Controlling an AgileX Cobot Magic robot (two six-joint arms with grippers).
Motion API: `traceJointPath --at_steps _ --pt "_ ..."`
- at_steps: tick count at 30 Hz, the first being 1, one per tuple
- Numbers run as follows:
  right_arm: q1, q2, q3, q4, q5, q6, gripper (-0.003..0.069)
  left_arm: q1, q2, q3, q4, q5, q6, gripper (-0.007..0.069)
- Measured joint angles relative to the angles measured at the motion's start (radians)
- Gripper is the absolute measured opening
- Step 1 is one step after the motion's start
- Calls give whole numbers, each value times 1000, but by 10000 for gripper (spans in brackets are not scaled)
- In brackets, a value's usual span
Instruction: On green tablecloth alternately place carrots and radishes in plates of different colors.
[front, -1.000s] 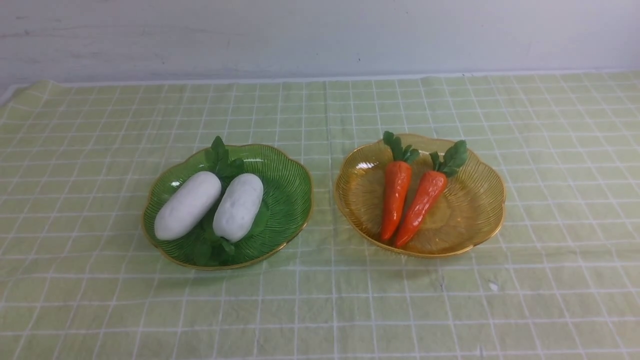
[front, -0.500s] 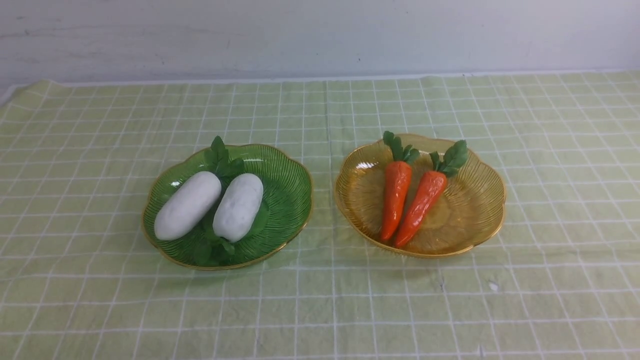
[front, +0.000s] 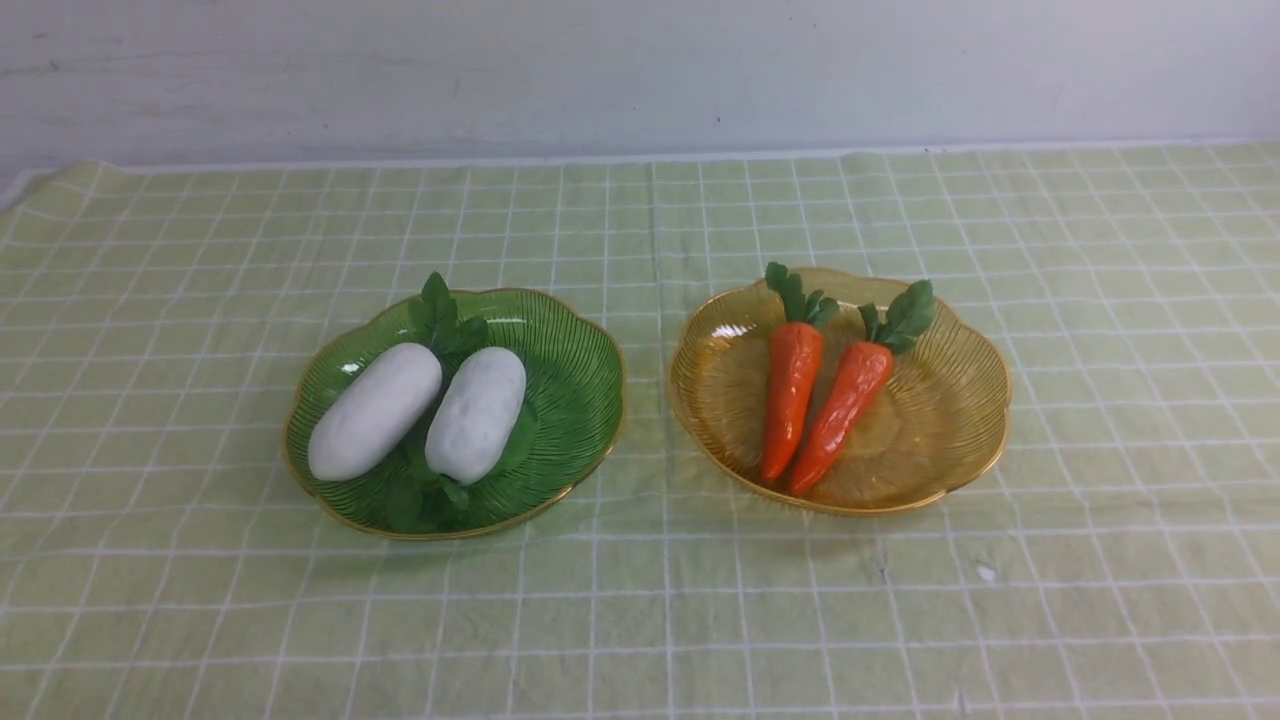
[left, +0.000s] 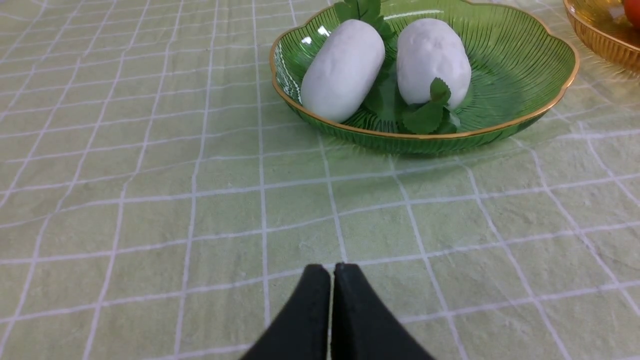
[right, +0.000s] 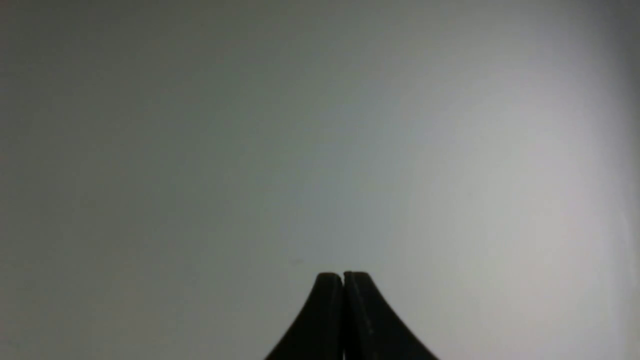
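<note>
Two white radishes (front: 375, 410) (front: 477, 413) lie side by side in the dark green plate (front: 580, 400) at centre left of the green tablecloth (front: 640, 600). Two orange carrots (front: 791, 398) (front: 842, 414) lie in the amber-yellow plate (front: 940, 440) at centre right. Neither arm shows in the front view. In the left wrist view the left gripper (left: 332, 267) is shut and empty over bare cloth, short of the green plate (left: 520, 60) and its radishes (left: 343, 70) (left: 432, 61). In the right wrist view the right gripper (right: 343, 274) is shut and empty, facing a blank grey surface.
A pale wall (front: 640, 70) runs behind the table's far edge. The cloth is slightly wrinkled in front of the plates. A corner of the amber plate (left: 600, 35) shows in the left wrist view.
</note>
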Motion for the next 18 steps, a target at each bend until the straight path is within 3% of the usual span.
traceJointPath --at_steps 6,11,18 --pt "-102 0 159 3 251 -10 -14 0 0 0 0 0 0 -8" --pt "-161 1 379 11 312 -10 -14 0 0 0 0 -1 0 -8" --pt "-178 3 402 21 357 -14 -14 0 0 0 0 -1 0 -8"
